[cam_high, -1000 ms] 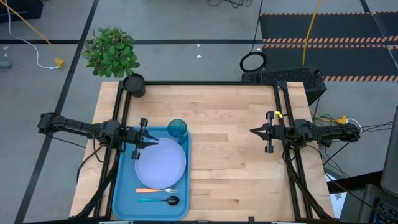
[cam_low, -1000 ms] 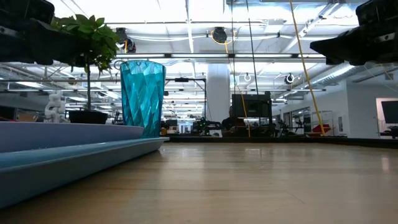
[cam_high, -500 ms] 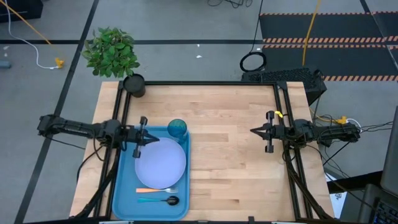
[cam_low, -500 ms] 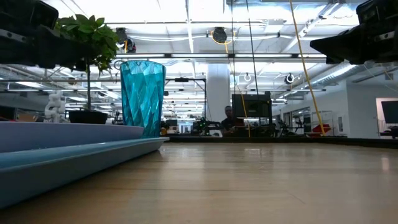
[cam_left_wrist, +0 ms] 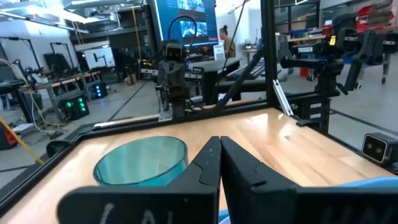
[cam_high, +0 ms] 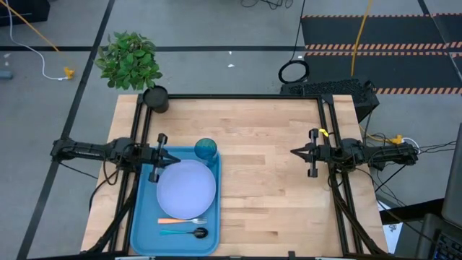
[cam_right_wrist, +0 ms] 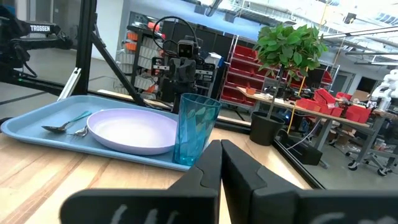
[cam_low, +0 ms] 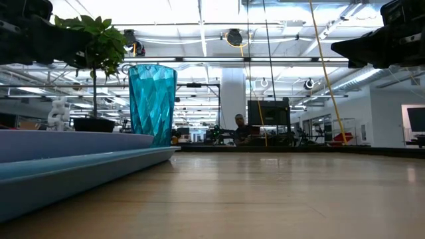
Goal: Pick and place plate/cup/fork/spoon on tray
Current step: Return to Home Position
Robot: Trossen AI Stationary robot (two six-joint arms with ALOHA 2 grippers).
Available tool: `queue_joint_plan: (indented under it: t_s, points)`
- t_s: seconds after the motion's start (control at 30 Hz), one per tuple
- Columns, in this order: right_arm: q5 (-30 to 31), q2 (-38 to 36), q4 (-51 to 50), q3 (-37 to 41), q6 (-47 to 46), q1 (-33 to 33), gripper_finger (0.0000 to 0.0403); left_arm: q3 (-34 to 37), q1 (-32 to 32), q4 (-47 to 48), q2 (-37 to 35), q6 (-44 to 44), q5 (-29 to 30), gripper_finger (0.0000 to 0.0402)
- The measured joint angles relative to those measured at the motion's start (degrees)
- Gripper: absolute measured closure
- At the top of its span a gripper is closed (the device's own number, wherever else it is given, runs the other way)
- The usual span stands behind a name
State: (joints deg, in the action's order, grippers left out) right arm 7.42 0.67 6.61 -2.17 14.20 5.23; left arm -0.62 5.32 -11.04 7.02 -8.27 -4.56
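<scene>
The blue tray (cam_high: 141,231) lies at the table's near left. On it rest the lavender plate (cam_high: 187,191), the teal cup (cam_high: 206,149) standing upright at the tray's far right corner, the orange-handled fork (cam_high: 177,220) and the blue-handled spoon (cam_high: 184,232). My left gripper (cam_high: 172,160) is shut and empty above the tray's far left part, beside the cup (cam_left_wrist: 142,162). My right gripper (cam_high: 293,152) is shut and empty over the table's right side. The tray (cam_right_wrist: 37,118), plate (cam_right_wrist: 134,130) and cup (cam_right_wrist: 197,127) also show in the right wrist view.
A green plant (cam_high: 130,59) in a black pot (cam_high: 155,99) stands at the table's far left corner. Black frame rails run along the table's left, far and right edges. Bare wood lies between the tray and my right gripper.
My left gripper has drawn back toward the table's left edge, away from the plate, and has closed, still empty. The tableware on the tray has kept still.
</scene>
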Motion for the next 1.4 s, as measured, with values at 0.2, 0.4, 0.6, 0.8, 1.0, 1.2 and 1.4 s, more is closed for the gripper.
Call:
queue_joint_plan:
  t_s: [0.2,0.4,0.6,0.8,1.0,1.2,1.4]
  points:
    - [0.0,0.0,0.0,0.0,0.0,-0.01,0.0403,0.0,0.0,4.48,-4.67,-0.82,-0.02,0.0391]
    - [-0.02,0.0,0.0,0.0,0.0,-0.02,0.0403,0.0,-0.02,9.27,-6.87,-0.75,-0.02,0.0397]
    - [-0.02,0.0,0.02,0.0,0.0,-0.01,0.0403,0.0,-0.07,8.8,-6.87,-1.07,1.07,0.0388]
    - [-0.02,0.02,0.0,0.02,0.0,0.0,0.0403,0.0,-0.05,9.78,-6.69,-1.02,0.24,0.0392]
    - [-0.02,0.02,0.0,0.01,0.0,-0.01,0.0403,0.0,-0.07,9.82,-6.66,-3.26,0.24,0.0396]
    - [-0.02,0.02,0.0,0.02,0.0,-0.02,0.0403,0.0,-0.07,9.82,-6.66,-7.36,0.24,0.0375]
    - [-0.02,0.02,0.0,0.02,0.0,-0.02,0.0403,0.0,-0.07,9.82,-6.66,-5.99,0.22,0.0371]
